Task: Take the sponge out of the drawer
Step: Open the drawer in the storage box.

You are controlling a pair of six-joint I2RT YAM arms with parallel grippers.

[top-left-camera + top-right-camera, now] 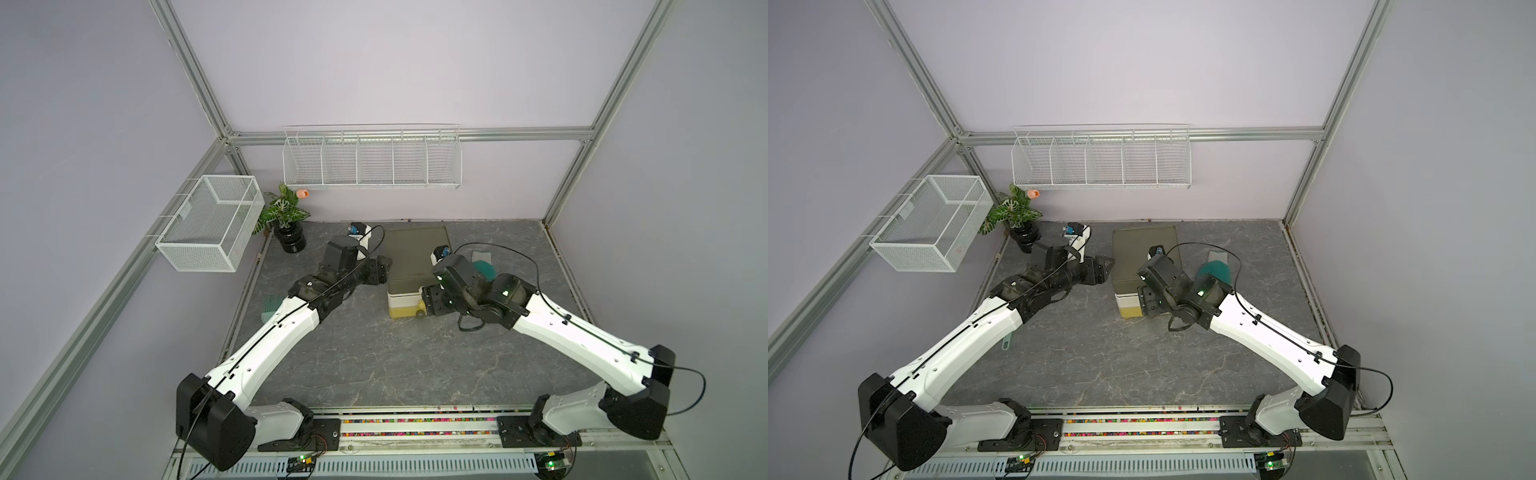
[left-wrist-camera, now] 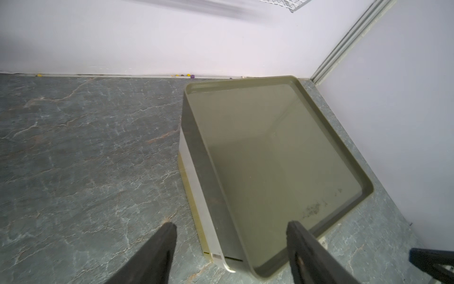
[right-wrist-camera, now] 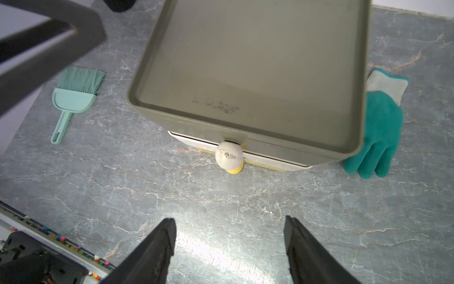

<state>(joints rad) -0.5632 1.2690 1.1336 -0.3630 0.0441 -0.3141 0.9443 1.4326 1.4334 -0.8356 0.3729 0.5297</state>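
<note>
The drawer unit (image 1: 415, 253) (image 1: 1144, 253) has an olive-grey tray top, a white drawer (image 3: 196, 145) and a yellow drawer under it. Both drawers look pushed in. A white knob (image 3: 229, 155) sits above a yellow knob (image 3: 234, 170). The sponge is hidden. My right gripper (image 3: 229, 218) (image 1: 426, 301) hovers open over the table just in front of the knobs, nothing between its fingers. My left gripper (image 2: 231, 225) (image 1: 383, 266) stands open at the unit's left edge, one finger over the table and one over the tray top.
A teal hand brush (image 3: 73, 96) (image 1: 272, 305) lies left of the unit, partly under my left arm. A green glove (image 3: 378, 127) (image 1: 484, 268) lies at its right side. A potted plant (image 1: 286, 220) and wire baskets (image 1: 212, 222) (image 1: 372, 160) stand at the back.
</note>
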